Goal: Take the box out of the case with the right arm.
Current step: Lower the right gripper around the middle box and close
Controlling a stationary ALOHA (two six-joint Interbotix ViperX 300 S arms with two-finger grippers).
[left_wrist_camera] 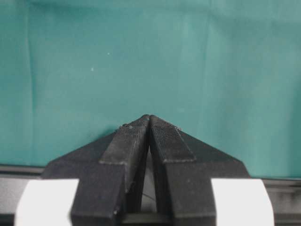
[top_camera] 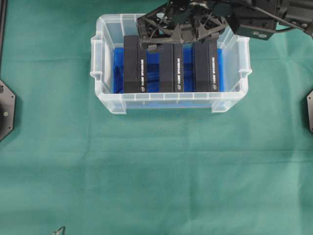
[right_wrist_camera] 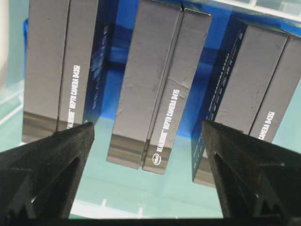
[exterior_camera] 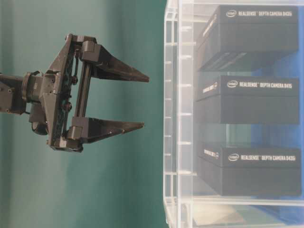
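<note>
The clear case stands at the back middle of the green cloth, its floor lined with a blue sheet. Three black boxes stand on edge inside: left, middle and right. My right gripper hangs over the case's far side, open and holding nothing. In the table-level view the right gripper sits outside the rim of the case, its jaws in line with the middle box. In the right wrist view the middle box lies between the spread fingers. My left gripper is shut over bare cloth.
Black mounts sit at the left edge and the right edge of the table. Green cloth spreads in front of the case. The right arm's boxy link reaches in from the back right.
</note>
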